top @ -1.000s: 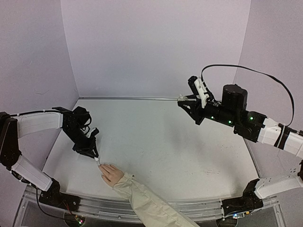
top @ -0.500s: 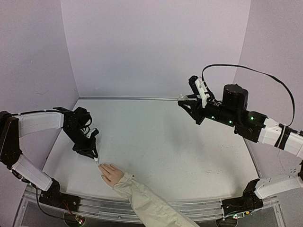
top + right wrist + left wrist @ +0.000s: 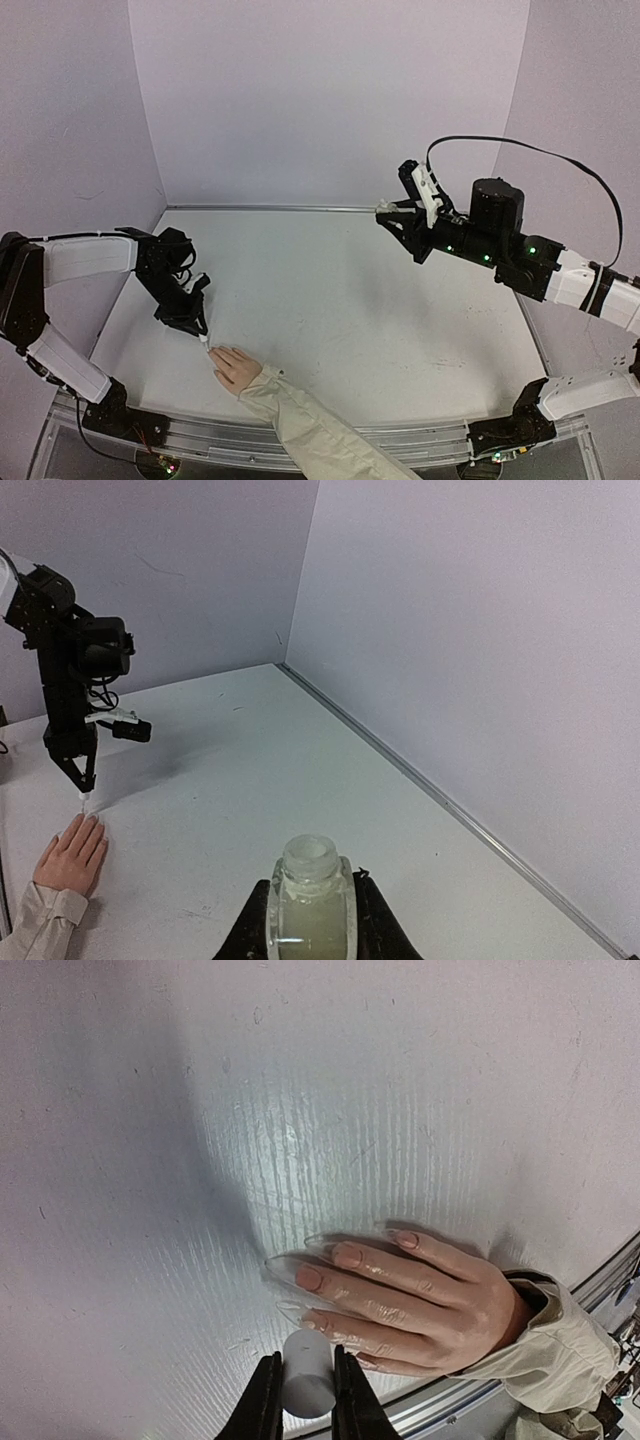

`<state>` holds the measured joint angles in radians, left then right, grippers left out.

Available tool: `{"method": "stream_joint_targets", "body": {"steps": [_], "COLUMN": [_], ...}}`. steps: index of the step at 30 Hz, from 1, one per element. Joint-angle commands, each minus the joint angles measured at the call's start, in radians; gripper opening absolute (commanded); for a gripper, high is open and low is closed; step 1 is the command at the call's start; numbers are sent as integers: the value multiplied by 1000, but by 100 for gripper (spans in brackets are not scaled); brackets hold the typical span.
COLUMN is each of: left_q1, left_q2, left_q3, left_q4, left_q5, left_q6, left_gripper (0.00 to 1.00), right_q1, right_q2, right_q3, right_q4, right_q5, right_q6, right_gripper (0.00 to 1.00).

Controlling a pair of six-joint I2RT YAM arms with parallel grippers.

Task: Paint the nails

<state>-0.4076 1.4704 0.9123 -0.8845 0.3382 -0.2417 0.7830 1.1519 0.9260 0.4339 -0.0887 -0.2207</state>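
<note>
A pale pink mannequin hand [image 3: 238,368] in a cream sleeve [image 3: 300,425] lies flat near the table's front edge. Its nails [image 3: 322,1267] carry long clear tips. My left gripper [image 3: 198,330] is shut on a small white cylindrical cap [image 3: 306,1375], which points down just beside the tip of the nearest finger [image 3: 312,1322]. Any brush below the cap is hidden. My right gripper [image 3: 385,212] hovers high at the back right, shut on an uncapped glass bottle [image 3: 311,900] of pale liquid. From the right wrist the hand [image 3: 72,853] shows under the left gripper [image 3: 83,780].
Pale walls close the table [image 3: 340,300] in at the back and on both sides. A metal rail [image 3: 400,435] runs along the front edge, just behind the sleeve. The arm bases [image 3: 505,432] sit at the near corners.
</note>
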Motion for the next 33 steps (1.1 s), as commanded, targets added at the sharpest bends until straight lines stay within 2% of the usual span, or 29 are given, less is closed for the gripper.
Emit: {"method": "stream_joint_targets", "body": {"steps": [1, 18, 25, 30, 33], "left_q1": [-2, -2, 3, 6, 6], "left_q2": [9, 32, 41, -26, -51], "left_q3": [18, 9, 20, 34, 40], "left_q4": [25, 37, 36, 28, 2], "left_q5": [-6, -44, -112, -141, -90], "left_q6": [15, 15, 9, -9, -18], "left_gripper": [0, 0, 0, 0, 0], "right_q1": [-1, -1, -1, -2, -2], "right_q2": [-26, -28, -13, -10, -12], "right_q3": [4, 11, 19, 20, 16], "right_q4": [52, 43, 46, 45, 44], "right_q5": [3, 11, 8, 8, 11], "right_q6": [4, 6, 4, 3, -4], "right_gripper": [0, 0, 0, 0, 0]}}
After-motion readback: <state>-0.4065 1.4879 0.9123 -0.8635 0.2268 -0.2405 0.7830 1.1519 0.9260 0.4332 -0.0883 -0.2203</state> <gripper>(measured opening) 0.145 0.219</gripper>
